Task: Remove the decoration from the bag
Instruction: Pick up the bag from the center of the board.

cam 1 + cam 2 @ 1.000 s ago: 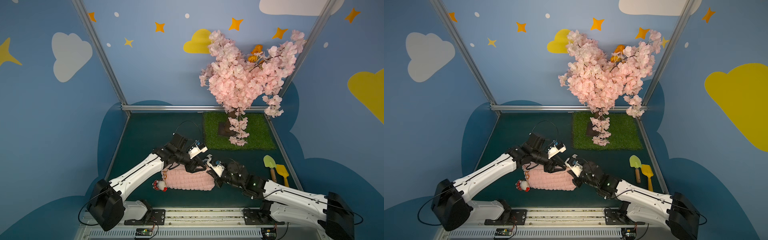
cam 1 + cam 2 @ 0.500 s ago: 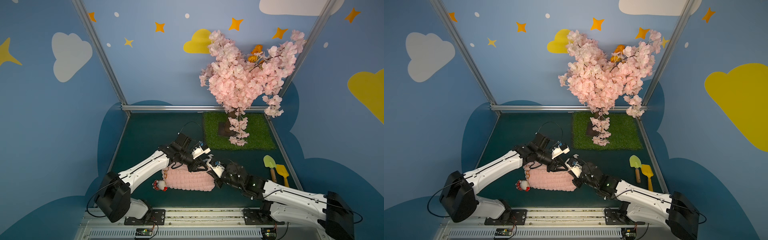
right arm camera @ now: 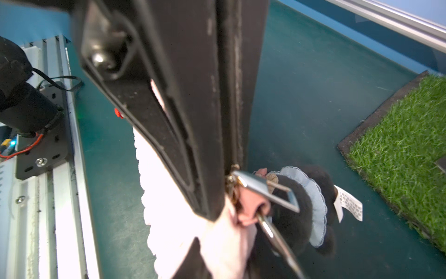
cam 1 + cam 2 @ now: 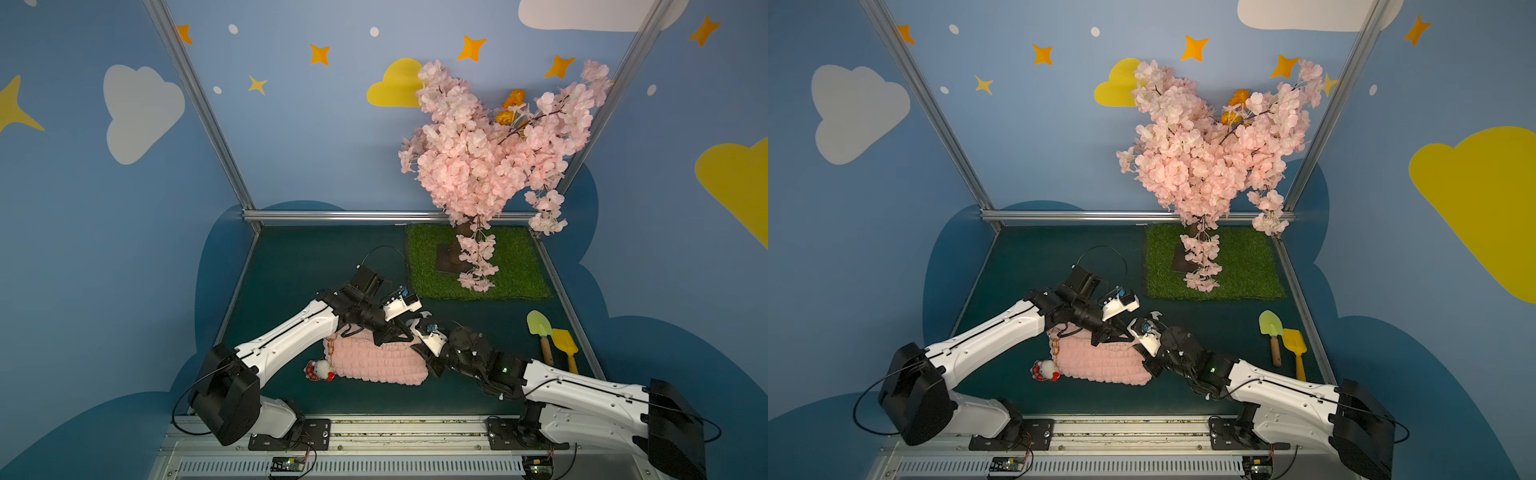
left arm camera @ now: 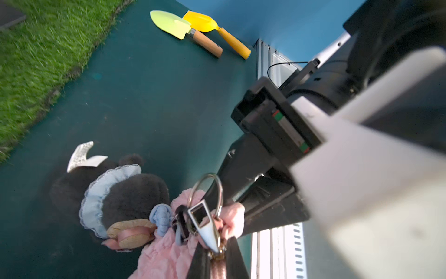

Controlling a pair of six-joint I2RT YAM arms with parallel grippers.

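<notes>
The pink puffy bag (image 4: 378,365) (image 4: 1100,363) lies on the green mat. A white-and-red plush decoration (image 4: 319,370) (image 4: 1044,370) hangs at its left end. At the right end a dark plush decoration with a blue ruffle (image 5: 115,193) (image 3: 301,205) hangs from a metal ring (image 5: 218,190). My left gripper (image 5: 218,253) (image 4: 401,336) is shut on the bag's silver zipper pull (image 5: 205,224) (image 3: 263,188). My right gripper (image 3: 224,253) (image 4: 428,361) stands slightly open around the bag's pink corner (image 3: 229,241), beside the ring.
A pink blossom tree (image 4: 490,158) stands on a grass mat (image 4: 511,270) at the back right. Two toy shovels (image 4: 540,332) (image 4: 565,345) lie near the right wall. The metal rail (image 4: 374,428) runs along the front edge.
My left gripper has stayed nearly in place and has shut. The right arm has hardly moved.
</notes>
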